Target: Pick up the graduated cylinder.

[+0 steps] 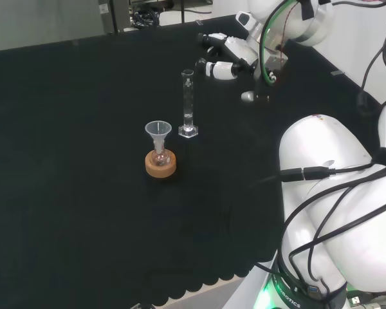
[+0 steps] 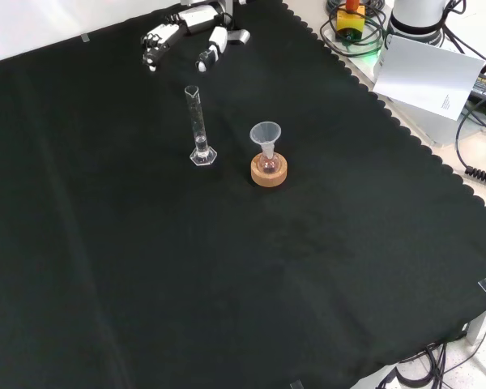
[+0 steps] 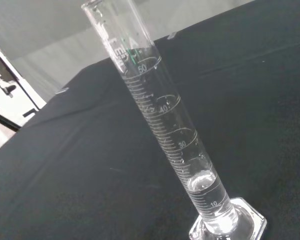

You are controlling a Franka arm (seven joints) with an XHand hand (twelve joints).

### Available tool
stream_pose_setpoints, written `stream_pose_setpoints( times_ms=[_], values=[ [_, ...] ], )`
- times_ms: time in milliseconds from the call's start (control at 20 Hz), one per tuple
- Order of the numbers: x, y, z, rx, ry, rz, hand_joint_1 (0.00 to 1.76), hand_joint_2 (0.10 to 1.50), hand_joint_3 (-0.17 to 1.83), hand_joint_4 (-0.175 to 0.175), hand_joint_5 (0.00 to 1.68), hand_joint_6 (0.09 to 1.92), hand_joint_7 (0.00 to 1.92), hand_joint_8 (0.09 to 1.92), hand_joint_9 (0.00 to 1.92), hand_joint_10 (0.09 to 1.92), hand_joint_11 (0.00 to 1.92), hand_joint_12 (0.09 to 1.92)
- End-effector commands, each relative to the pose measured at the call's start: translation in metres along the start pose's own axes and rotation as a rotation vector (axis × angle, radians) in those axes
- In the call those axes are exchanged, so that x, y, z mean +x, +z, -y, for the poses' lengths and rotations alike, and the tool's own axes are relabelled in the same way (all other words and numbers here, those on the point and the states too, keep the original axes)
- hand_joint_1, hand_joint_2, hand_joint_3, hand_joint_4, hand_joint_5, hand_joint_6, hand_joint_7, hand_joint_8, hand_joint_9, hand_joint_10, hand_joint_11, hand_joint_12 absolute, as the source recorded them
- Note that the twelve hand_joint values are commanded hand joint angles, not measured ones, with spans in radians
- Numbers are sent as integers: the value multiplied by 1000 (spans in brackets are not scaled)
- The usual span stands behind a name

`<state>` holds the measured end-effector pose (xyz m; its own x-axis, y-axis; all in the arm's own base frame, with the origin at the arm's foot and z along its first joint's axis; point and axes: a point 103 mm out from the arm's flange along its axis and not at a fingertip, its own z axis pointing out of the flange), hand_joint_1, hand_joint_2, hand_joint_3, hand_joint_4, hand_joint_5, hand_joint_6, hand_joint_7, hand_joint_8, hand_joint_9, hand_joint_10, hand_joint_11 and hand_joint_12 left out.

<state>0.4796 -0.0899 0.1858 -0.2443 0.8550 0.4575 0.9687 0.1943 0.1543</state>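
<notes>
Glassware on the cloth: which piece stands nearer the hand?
The graduated cylinder, tall and narrow on its own clear foot. The small flask with a funnel on the cork ring stands farther from the hand.

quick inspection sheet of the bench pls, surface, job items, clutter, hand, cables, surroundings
surface: black cloth covers the bench, scalloped edge, bare over most of its area
job's things: graduated cylinder stands upright on its hexagonal foot, a little clear liquid at the bottom, untouched
clutter: small flask with a funnel in its neck, sitting on a cork ring, beside the cylinder but apart from it
hand: the hand hovers apart from the cylinder, fingers relaxed, holding nothing
cables: black cables run over the arm's white links; more cables lie off the cloth at the front view's right
surroundings: white sheet propped beside the arm's base
</notes>
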Motion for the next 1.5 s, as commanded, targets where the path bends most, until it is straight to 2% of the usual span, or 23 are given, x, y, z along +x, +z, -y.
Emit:
stream_pose_setpoints(
  times_ms=[50,350,650,1000,1250,1500],
  values=[
    [-13,30,17,20,-89,-89,545,988,260,-19,365,87,207,631,427,641,206,1374],
    [-20,56,19,69,-81,-141,720,907,247,-32,404,87,277,653,472,646,220,1367],
    [-28,80,14,96,-73,-195,881,768,458,-44,432,87,261,640,494,606,249,1347],
    [-33,96,9,46,-65,-269,912,709,549,-63,472,87,285,661,520,612,282,1341],
    [-31,109,7,52,-72,-302,900,690,558,-60,529,87,362,690,605,605,377,1312],
    [-26,123,4,24,-64,-340,923,678,560,-55,537,87,434,682,662,577,422,1298]
  ],
)
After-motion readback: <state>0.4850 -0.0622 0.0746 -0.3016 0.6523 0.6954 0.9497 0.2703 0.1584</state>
